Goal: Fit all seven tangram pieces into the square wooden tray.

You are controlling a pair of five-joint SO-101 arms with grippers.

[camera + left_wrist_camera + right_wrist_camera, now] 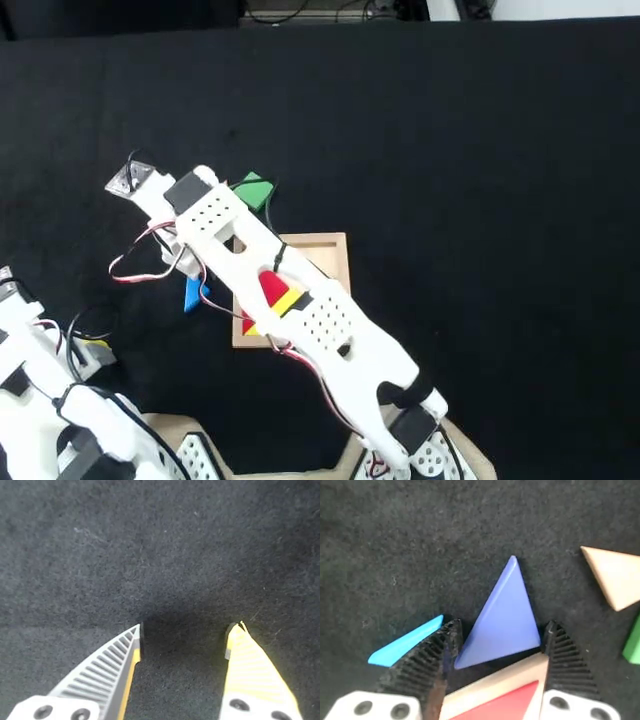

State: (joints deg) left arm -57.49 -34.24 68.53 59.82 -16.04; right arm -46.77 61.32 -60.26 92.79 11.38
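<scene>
The flat violet-blue triangular piece point(502, 607) is being straddled by the wide-open right gripper point(502, 630), just ahead of the square wooden tray point(495, 682); a low, centred closure is being called for.

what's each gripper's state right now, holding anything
Left gripper: open, holding nothing, over bare cloth.
Right gripper: open, straddling the violet triangle lying on the cloth.

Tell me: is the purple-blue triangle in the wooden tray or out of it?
Out. The triangle lies flat on the black cloth just outside the tray rim, between the open fingers of the right gripper.
</scene>
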